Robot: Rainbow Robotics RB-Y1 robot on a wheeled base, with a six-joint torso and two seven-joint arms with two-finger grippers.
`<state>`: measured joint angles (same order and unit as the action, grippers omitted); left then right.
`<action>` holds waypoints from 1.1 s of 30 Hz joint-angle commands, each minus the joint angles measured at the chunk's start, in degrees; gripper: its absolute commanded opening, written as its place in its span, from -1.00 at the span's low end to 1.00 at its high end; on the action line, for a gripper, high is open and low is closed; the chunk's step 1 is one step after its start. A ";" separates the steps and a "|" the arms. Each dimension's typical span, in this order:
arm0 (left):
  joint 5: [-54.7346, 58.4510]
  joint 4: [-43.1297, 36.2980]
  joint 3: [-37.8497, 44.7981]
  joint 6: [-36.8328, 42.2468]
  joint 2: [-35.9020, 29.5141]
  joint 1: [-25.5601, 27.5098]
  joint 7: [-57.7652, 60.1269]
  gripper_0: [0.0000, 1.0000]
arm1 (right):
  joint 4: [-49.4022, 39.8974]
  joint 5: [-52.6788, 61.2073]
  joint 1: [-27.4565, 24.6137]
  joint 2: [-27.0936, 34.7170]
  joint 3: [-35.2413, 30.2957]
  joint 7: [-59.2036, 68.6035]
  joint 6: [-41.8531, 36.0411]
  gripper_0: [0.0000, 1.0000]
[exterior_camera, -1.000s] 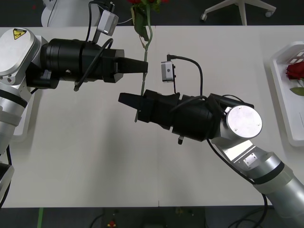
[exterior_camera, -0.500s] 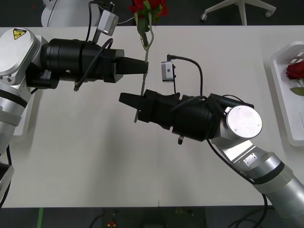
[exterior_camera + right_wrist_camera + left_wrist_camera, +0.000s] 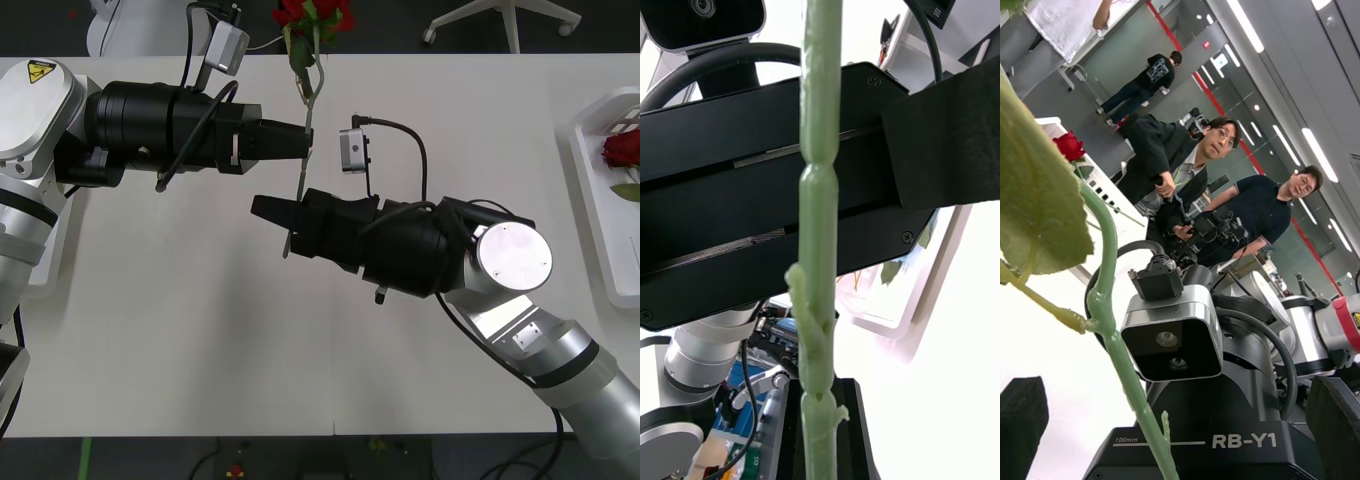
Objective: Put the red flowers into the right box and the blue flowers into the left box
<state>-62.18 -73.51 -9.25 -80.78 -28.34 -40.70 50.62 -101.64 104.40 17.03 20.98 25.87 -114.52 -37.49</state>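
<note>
1. Holding one red flower (image 3: pixel 312 12) in the air over the middle of the table (image 3: pixel 200 350), bloom toward the far edge and stem running back toward the robot between the two grippers.
2. Right gripper (image 3: pixel 272 212): looks closed on the lower part of the stem (image 3: pixel 820 187). In its wrist view the stem rises straight out of the dark fingers.
3. Left gripper (image 3: pixel 305 140): sits level with the upper stem, just below the leaf. Its wrist view has the fingers (image 3: pixel 1022 420) far apart at the two corners with the stem between them, so it is open and not gripping.
4. Handling, judged: very light. The thin plastic stem is bendy with knobbly joints, so it can swing or twist in a pinch. The bloom is soft and top-heavy.
5. Best hold, judged: bare stem mid-length, near a joint bump so it won't slide. Avoid the bloom and the leaf.
6. Right box (image 3: pixel 590 190): at the table's right edge, well apart from the held flower. Another red flower (image 3: pixel 622 148) already lies inside, at the far end.
7. Risk, judged: the long stem could catch the rim on the way in.
</note>
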 commanded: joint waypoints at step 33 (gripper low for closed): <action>0.84 -6.20 11.10 0.19 -18.77 11.79 0.62 1.00 | 0.39 -50.96 4.68 30.44 -40.55 25.22 -50.58 -1.00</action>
<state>-62.16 -79.23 0.88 -80.08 -43.56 -30.24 50.66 -101.52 55.75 19.77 47.30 -11.22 -88.22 -85.82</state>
